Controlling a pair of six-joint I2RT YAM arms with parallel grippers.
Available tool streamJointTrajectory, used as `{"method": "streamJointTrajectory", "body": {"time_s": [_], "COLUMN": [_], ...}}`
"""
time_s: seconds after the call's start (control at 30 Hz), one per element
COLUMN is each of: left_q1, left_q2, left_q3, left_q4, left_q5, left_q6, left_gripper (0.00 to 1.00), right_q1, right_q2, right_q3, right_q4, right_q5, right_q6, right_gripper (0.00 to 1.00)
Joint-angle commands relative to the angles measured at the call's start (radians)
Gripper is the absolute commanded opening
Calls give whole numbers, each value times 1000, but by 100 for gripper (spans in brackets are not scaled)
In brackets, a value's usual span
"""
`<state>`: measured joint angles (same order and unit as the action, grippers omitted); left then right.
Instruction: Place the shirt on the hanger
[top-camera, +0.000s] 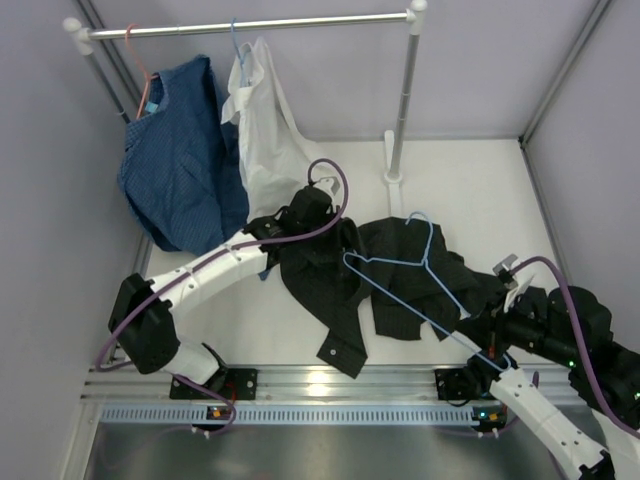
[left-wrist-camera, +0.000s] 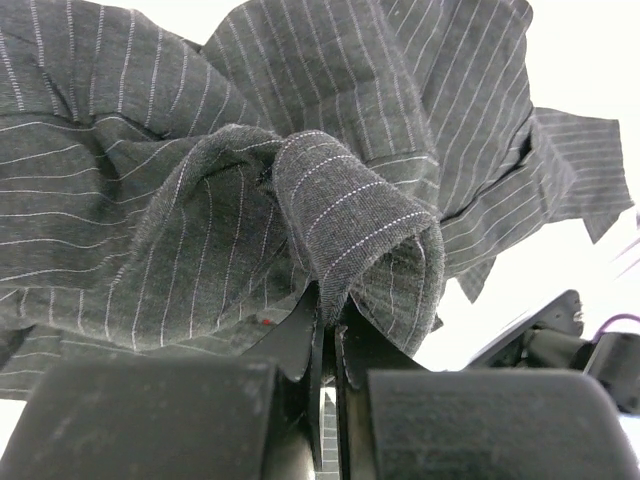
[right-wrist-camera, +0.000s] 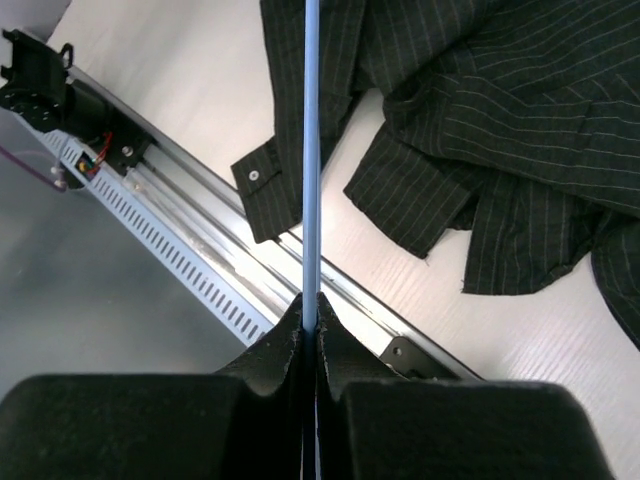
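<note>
Fold of shirt (left-wrist-camera: 200, 200) pinched shut in left gripper (left-wrist-camera: 328, 315); right gripper (right-wrist-camera: 310, 305) clamped hanger (right-wrist-camera: 311, 150) wire, likely steadying frame for threading.

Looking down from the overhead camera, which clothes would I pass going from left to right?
blue shirt → white shirt → black shirt, with the light-blue hanger lying across it.
</note>
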<state>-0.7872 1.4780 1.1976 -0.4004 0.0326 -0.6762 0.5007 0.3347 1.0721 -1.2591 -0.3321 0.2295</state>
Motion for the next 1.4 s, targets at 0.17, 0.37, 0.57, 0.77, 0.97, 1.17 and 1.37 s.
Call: {"method": "streamJointTrajectory", "body": {"time_s": [0.17,0.37,0.57,0.77,0.97,1.17,1.37], "left_q1": [2,2,2,-1,-1,-1,-1], "left_q2": [-68,-67,-59,-77,-175,-249,-265], "left_q3": [-4,31,34,46,69,88,143], "left_q4": [-31,-104,-118,-117,-167,-287,-411], "left_q5": [-5,6,99,220,216,118,21], "left_q6": [124,187,214,208,234,299,371], "left_gripper": [0,0,0,0,0,0,0], "right_q1": [-19,-19,-19,-19,-19,-19,-19], "right_q2": [76,82,99,104,109,159,247], "right_q3": [48,104,115,60,-58,-152,-158], "right_q4": [87,58,63,168,363,500,506], "right_q5": [102,134,131,30,-140,-206,-386], "right_q6": [-30,-53,-47,-13,-41,-87,-188], "right_gripper": [0,0,0,0,0,0,0]}}
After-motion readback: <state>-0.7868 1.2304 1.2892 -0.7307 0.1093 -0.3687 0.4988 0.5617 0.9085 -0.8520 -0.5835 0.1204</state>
